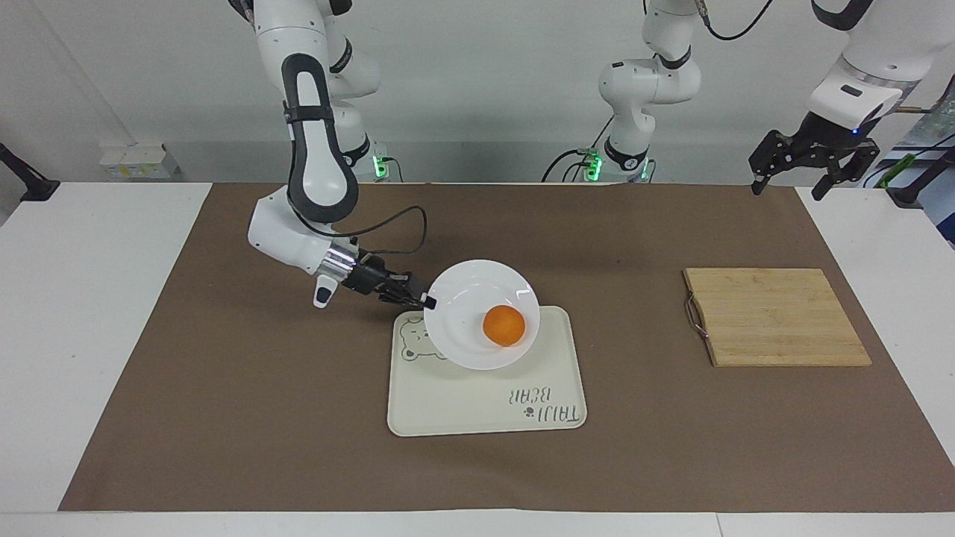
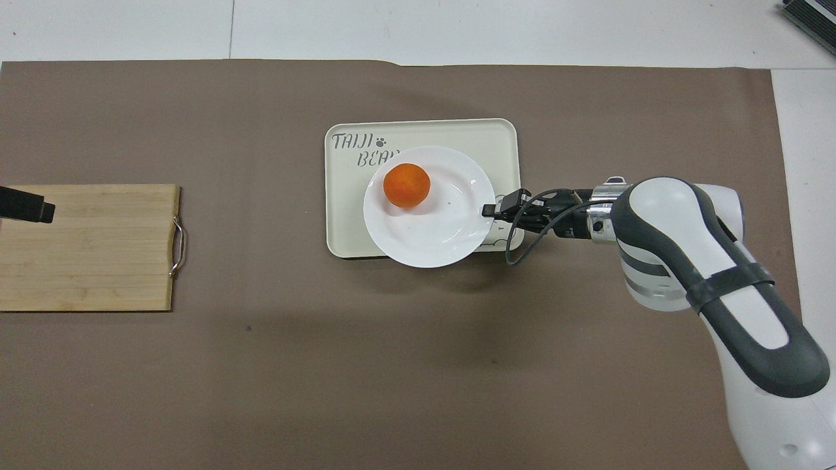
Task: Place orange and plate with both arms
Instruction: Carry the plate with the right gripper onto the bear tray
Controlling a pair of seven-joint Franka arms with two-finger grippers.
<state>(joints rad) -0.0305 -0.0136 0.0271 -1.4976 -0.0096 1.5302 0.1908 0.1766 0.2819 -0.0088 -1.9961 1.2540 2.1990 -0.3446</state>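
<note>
The right gripper (image 1: 427,302), clamped on the plate's (image 1: 477,328) rim, holds it, carrying the orange (image 1: 503,326), over the tray (image 1: 485,403), while the left gripper (image 1: 813,160) waits spread apart above the table's corner.

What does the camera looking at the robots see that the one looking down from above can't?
Only the facing view shows the whole left pincer, open, up over the table's edge near the cutting board, and the robots' bases. Only the overhead view shows the tray's writing right way up. Both show the right pincer shut on the plate's rim, the orange on the plate, over the tray.
</note>
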